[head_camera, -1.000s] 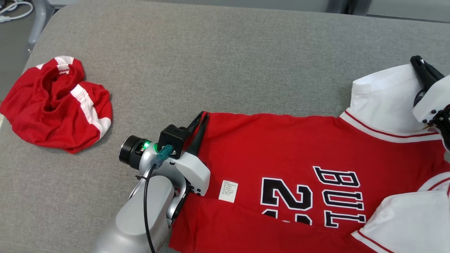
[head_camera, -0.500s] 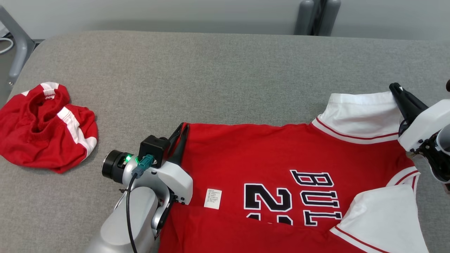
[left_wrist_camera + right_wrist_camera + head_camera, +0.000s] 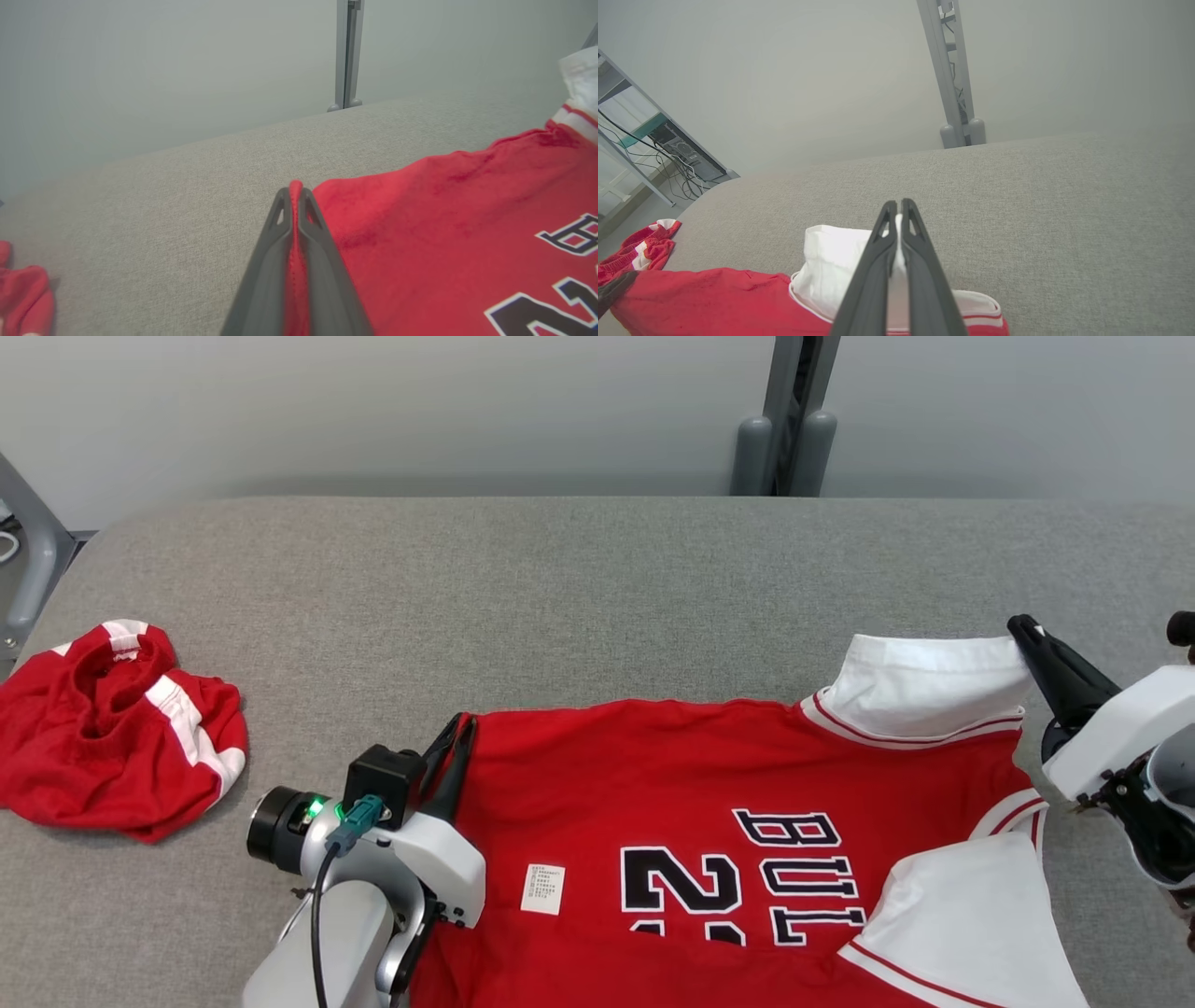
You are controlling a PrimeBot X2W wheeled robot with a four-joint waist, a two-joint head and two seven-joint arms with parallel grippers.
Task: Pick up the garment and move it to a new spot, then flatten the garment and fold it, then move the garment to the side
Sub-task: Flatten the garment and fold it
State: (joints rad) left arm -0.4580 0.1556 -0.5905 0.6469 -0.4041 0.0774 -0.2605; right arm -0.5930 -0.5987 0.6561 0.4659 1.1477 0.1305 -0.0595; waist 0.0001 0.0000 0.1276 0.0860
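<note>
L gripper (image 3: 459,723) pinched jersey (image 3: 672,765) hem, R gripper (image 3: 1020,623) pinched white sleeve (image 3: 924,681); jersey mostly flat, fold prob. underway, side move not done.

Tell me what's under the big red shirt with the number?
The grey table shows beside the shirt, so the shirt lies on that. Anything else beneath is covered by cloth.

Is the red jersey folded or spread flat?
Partly folded: the red jersey with white sleeves lies spread, but its near strip is folded over the black lettering.
</note>
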